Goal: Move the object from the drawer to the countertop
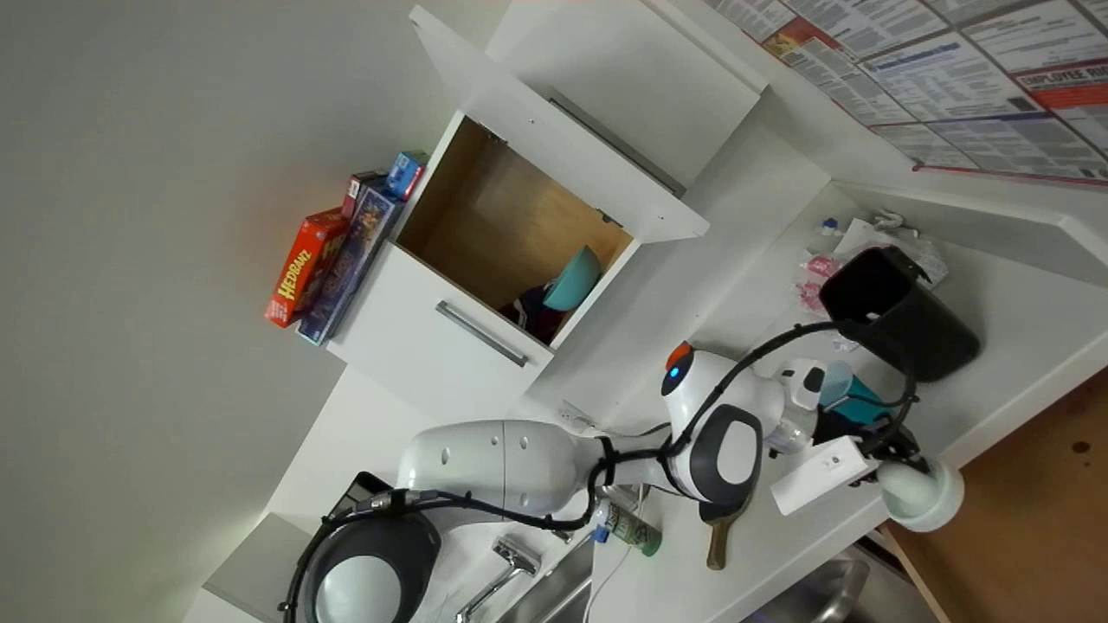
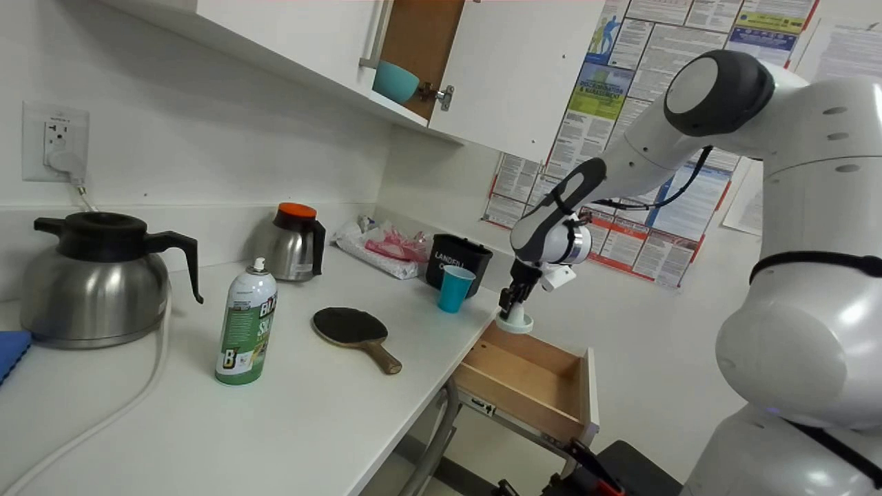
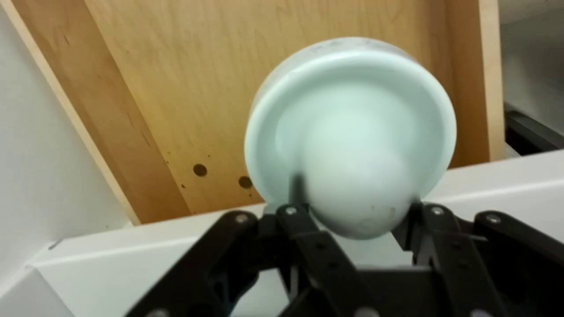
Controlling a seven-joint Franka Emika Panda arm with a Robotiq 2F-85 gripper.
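Clasping the white object (image 3: pixel 352 105) by its rounded end, the gripper (image 3: pixel 359 204) has it at twelve o'clock in the wrist view; in an exterior view, the open drawer (image 2: pixel 530 375) sits at six o'clock from it, the countertop (image 2: pixel 331 420) toward eight.

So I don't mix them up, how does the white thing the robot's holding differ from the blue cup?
The white thing is held in the jaws; the blue cup stands upright on the countertop. The white thing has a rounded knob and wide disc; the blue cup tapers downward. Both have round rims.
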